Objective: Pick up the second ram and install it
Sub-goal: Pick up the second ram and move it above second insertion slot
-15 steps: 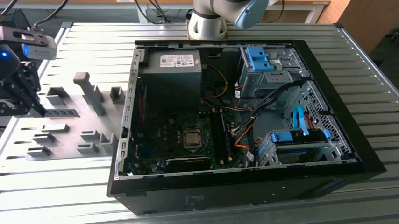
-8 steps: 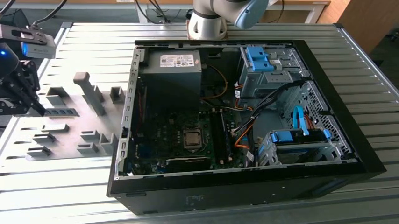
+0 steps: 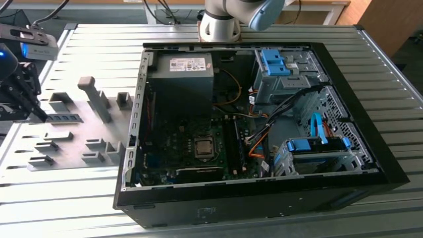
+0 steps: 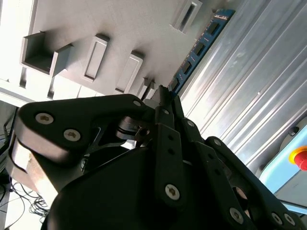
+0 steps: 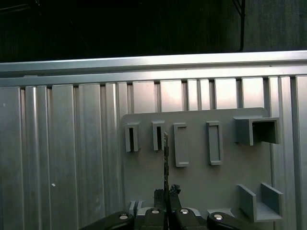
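Note:
The second ram point(image 4: 204, 40) is a thin blue strip, and my gripper point(image 4: 160, 93) is shut on one end of it. In the first wrist view the ram point(image 5: 166, 158) appears edge-on, rising from between the fingertips point(image 5: 158, 195) above the gray holder plate point(image 5: 201, 191). It is lifted clear of the two narrow slotted holders point(image 5: 132, 137). In the exterior view my gripper point(image 3: 26, 101) hangs over the holder plate point(image 3: 73, 144) at that view's far left, well away from the open computer case point(image 3: 370, 163). The motherboard point(image 3: 198, 144) lies inside the case.
Gray holder blocks point(image 3: 96, 99) stand up from the plate. Inside the case are a power supply point(image 3: 182, 64), blue drive cages point(image 3: 310, 146) and orange and black cables point(image 3: 254, 141). The ribbed metal table point(image 3: 59, 208) runs all around. A red button point(image 4: 300, 158) sits nearby.

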{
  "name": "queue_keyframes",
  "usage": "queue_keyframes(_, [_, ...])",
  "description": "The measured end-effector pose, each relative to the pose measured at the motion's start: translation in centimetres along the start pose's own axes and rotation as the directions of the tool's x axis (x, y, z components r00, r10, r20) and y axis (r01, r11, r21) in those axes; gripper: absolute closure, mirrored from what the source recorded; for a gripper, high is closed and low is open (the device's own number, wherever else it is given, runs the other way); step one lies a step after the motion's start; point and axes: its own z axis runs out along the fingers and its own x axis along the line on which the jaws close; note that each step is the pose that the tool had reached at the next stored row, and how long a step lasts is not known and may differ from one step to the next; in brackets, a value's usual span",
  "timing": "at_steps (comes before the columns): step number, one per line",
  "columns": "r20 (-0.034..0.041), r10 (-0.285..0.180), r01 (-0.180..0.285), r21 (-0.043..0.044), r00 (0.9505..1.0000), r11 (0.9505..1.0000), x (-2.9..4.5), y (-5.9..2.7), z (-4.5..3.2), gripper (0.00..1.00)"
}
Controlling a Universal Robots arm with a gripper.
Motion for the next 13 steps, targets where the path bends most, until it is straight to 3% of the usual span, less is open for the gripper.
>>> queue_keyframes(13, [0.0001,0.0,0.0,0.0001,1.0,1.0,-0.03,0.0,-0.78,0.86])
